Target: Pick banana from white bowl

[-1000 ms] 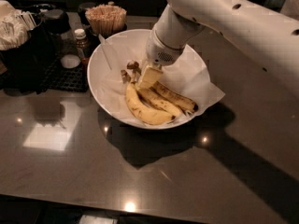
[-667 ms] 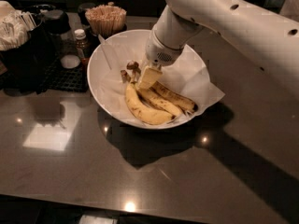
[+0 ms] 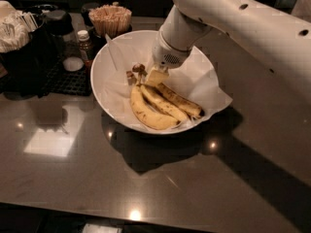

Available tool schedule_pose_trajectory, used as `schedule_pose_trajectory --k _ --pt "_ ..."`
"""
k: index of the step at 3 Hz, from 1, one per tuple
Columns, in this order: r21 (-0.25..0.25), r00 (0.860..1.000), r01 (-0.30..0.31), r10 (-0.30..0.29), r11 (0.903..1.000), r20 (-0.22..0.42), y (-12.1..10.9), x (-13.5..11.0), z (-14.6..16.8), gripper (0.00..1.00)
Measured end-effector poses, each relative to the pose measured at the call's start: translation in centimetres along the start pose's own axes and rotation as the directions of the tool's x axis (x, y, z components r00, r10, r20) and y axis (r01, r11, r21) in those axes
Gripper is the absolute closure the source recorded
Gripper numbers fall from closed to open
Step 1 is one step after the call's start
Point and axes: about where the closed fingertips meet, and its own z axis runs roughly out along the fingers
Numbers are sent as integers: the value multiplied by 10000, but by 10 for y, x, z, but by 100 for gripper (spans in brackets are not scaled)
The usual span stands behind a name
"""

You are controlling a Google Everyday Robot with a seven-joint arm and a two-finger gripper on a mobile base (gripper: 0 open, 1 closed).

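Observation:
The white bowl [image 3: 104,57], lined with crinkled white paper, stands at the middle of the dark table. Three yellow speckled bananas lie in it. The slimmest, the banana [image 3: 181,101], lies on the right and runs from a dark end near the bowl's right rim up under my gripper. Two plumper bananas [image 3: 148,114] lie beside it on the left. Dark brown stem tips [image 3: 138,69] stick out to the left of the gripper. My gripper [image 3: 154,76] reaches down from the white arm [image 3: 233,18] and sits low inside the bowl, right on the bananas' neck ends.
A cup of wooden stirrers [image 3: 111,19] stands behind the bowl. A small brown bottle [image 3: 85,43] and a black organizer with white packets [image 3: 19,38] stand on a black mat at the left. Glossy dark tabletop [image 3: 146,188] lies in front.

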Motion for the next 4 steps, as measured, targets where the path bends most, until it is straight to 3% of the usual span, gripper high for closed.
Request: schedule_pose_trajectory --k 3,4 --pt "38 9994 -347 347 9994 -22 4 11 8 100" --pt "765 9987 -442 423 9961 267 12 11 -16 100"
